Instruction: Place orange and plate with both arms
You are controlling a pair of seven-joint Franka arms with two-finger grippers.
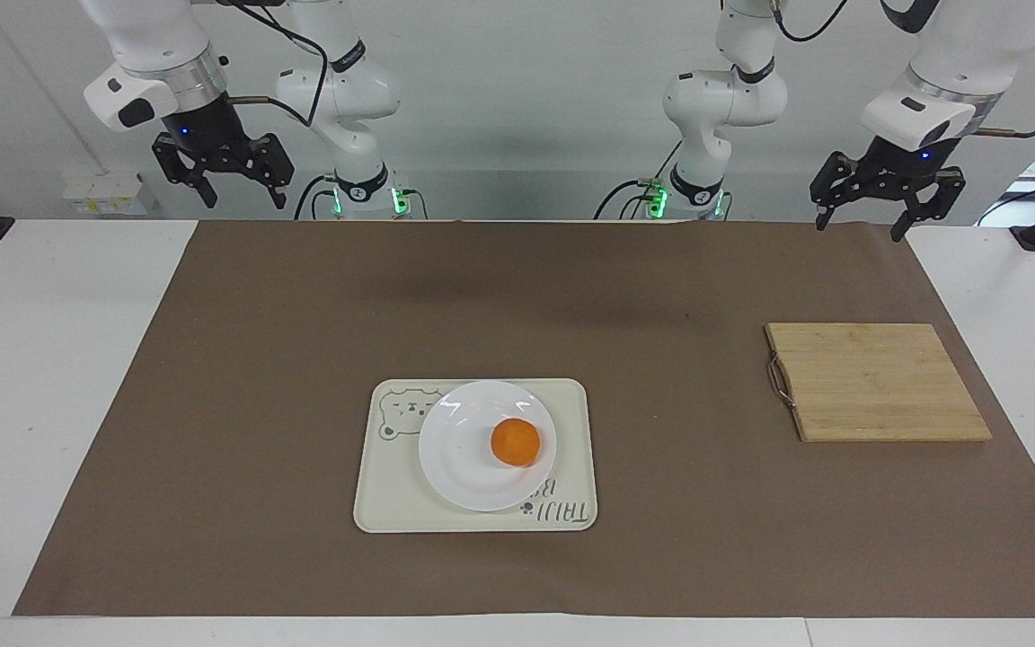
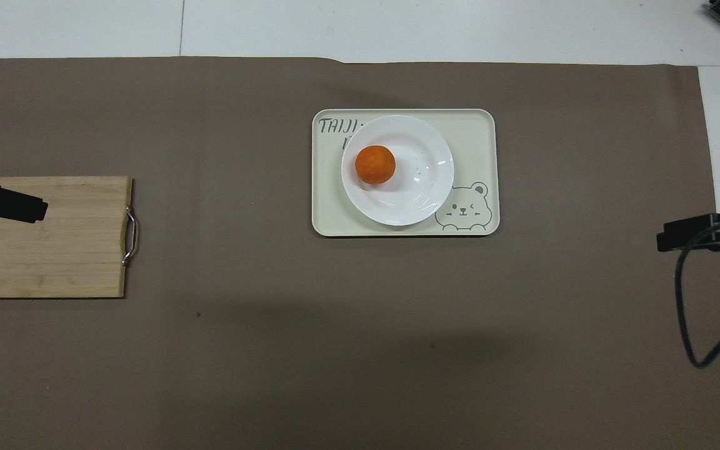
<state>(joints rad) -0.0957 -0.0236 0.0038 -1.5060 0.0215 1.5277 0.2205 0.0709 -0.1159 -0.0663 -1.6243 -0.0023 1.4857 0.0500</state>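
1. I see my left gripper (image 1: 862, 221) high over the mat's edge, jaws wide, empty.
2. My right gripper (image 1: 240, 189) hangs likewise, spread, holding nothing.
3. The orange (image 1: 516, 442) sits on the plate (image 1: 459, 449), on the tray (image 1: 571, 413), well apart from both grippers.

Cream tray (image 2: 479, 134): "TAIJI" readable at corner; rest of lettering hidden under plate (image 2: 425, 140).

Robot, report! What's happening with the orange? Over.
Left gripper, right gripper open, raised, empty. Small round orange on glossy white plate. Nothing blocking.
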